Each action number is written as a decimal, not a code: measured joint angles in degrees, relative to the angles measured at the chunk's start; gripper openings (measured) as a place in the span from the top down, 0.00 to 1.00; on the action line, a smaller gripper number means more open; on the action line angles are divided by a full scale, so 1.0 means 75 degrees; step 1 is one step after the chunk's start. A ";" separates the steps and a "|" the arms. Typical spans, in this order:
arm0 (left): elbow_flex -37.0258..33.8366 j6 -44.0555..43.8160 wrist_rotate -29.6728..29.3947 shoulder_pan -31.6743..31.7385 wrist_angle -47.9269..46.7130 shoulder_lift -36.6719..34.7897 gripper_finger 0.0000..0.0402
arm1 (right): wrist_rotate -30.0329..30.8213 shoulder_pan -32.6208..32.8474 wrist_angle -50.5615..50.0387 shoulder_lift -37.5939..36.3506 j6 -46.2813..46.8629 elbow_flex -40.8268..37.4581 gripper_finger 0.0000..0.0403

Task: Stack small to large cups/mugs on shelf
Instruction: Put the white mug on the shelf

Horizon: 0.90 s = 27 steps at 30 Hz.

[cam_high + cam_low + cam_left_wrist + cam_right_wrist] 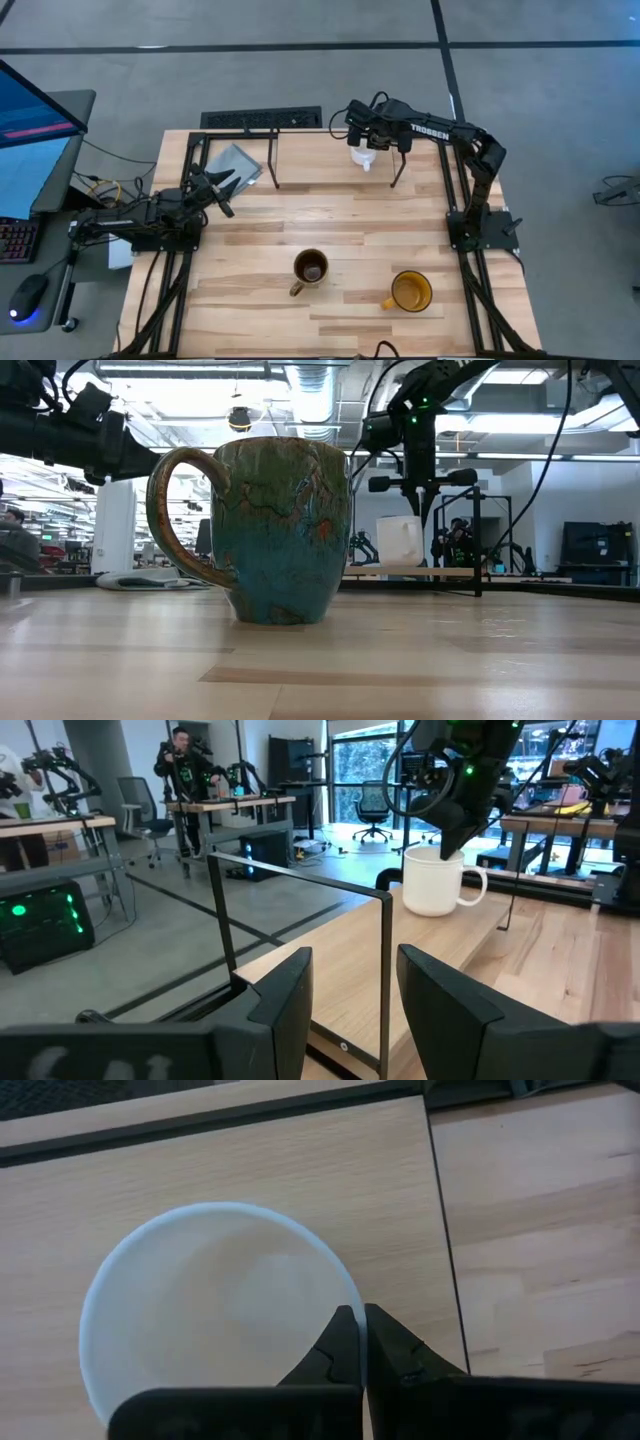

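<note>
The small white mug point(362, 157) stands upright at the table's far edge, within the black rod shelf point(273, 160). It also shows in the low view point(400, 541) and the left wrist view point(433, 886). My right gripper point(367, 138) is above it, shut on its rim. The dark brown mug point(311, 268) and the yellow-orange mug point(410, 291) stand on their bases on the near half of the table. In the low view the brown mug point(285, 530) fills the front. My left gripper point(226, 190) waits open near the left edge. My right gripper pinches the white mug's rim point(342, 1280), one finger inside the mug point(335, 1342) and one outside. The fingers come from above, pointing down. The mug stands upright; its base rests on the shelf's wooden board.
A flat black slotted strip point(262, 119) lies beyond the far edge. A grey flat object point(236, 162) sits at the far left corner. The shelf's thin rod point(386, 970) stands close before my left gripper. People are at desks in the room behind. Bare wood lies mid-table.
</note>
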 joint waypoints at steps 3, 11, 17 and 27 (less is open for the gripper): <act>0.0000 0.0000 0.0000 -0.0003 0.0000 0.0000 0.65 | -0.0002 0.0002 -0.0007 0.0000 0.0005 0.0000 0.98; 0.0000 0.0000 0.0000 -0.0003 0.0000 0.0000 0.65 | -0.0015 0.0003 -0.0062 0.0000 -0.0084 -0.0003 0.87; 0.0000 0.0000 0.0000 -0.0001 0.0000 0.0000 0.65 | -0.0020 0.0003 -0.0054 0.0000 -0.0103 -0.0003 0.83; 0.0000 -0.0175 0.0000 -0.0003 0.0000 0.0000 0.65 | -0.0028 -0.0001 -0.0057 -0.0001 -0.0085 -0.0003 0.83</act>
